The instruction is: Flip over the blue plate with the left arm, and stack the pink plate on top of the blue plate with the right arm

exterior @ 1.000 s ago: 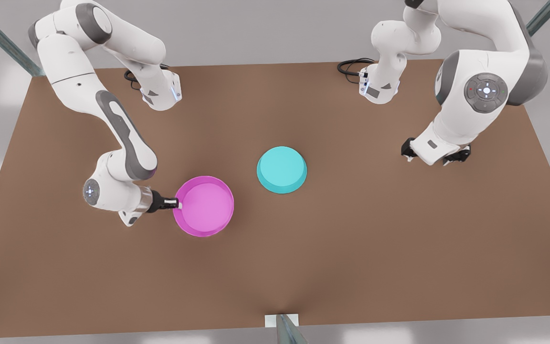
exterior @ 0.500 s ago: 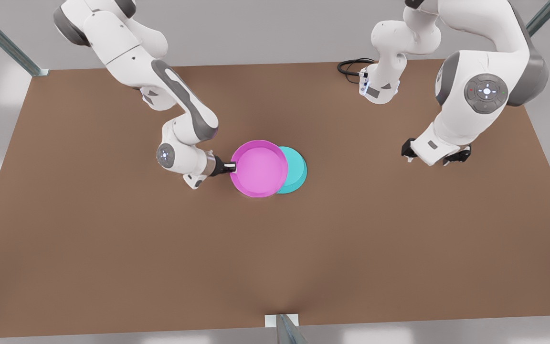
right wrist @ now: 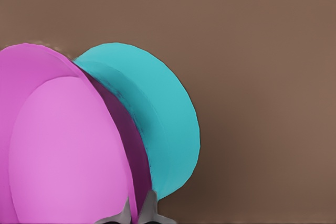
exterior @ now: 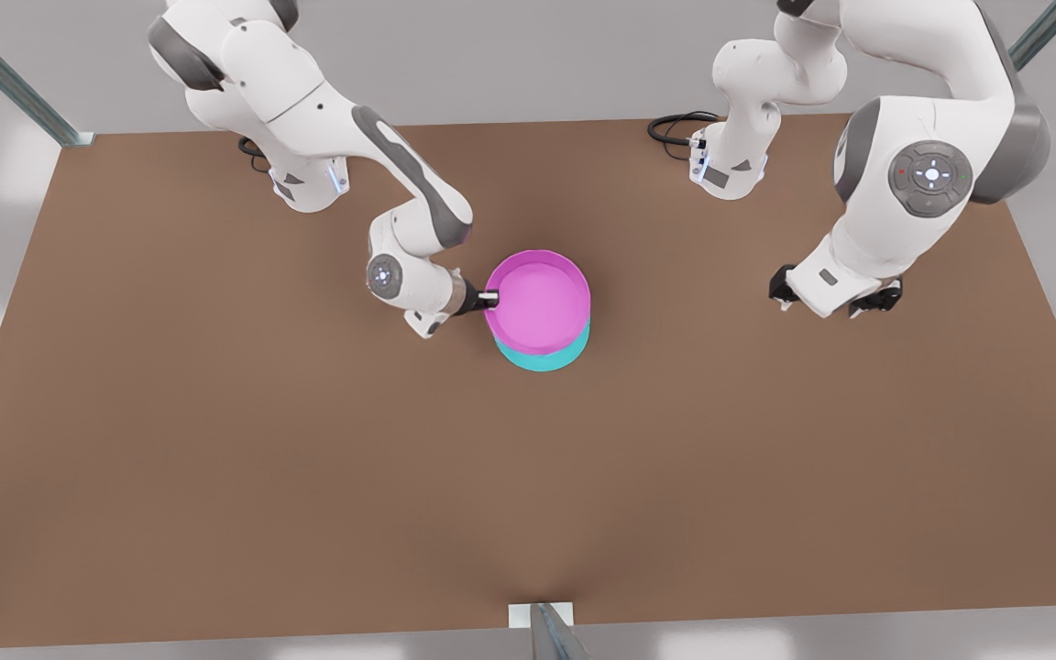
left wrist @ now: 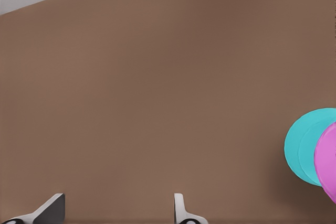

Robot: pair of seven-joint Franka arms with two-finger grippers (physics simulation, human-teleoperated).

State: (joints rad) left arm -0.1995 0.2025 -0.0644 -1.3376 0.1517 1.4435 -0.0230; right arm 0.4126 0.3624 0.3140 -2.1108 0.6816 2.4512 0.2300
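No brand, label or lettering is legible on either dish or on the arms.

The right gripper (exterior: 489,298) is clamped on the rim of the pink plate (exterior: 539,306), on the edge toward the front view's left. The right wrist view confirms the grasp: two fingertips (right wrist: 149,207) pinch the magenta wall between them. The pink plate sits open side up, directly over the blue plate (exterior: 542,357), of which a cyan crescent shows along the near edge. Whether the two dishes touch cannot be determined. Both are round, so neither has a long axis; the pink plate's cavity faces upward. In the right wrist view the blue plate (right wrist: 152,119) shows a flat, closed face, with the rim turned down toward the brown table (exterior: 216,440).

The left gripper (exterior: 835,298) waits well apart from the plates, on the front view's right, above bare table. Its fingers (left wrist: 181,211) stand spread with nothing between them. From that wrist view both dishes appear at the frame edge, the blue plate (left wrist: 302,148) partly overlapped by the pink plate (left wrist: 328,163).
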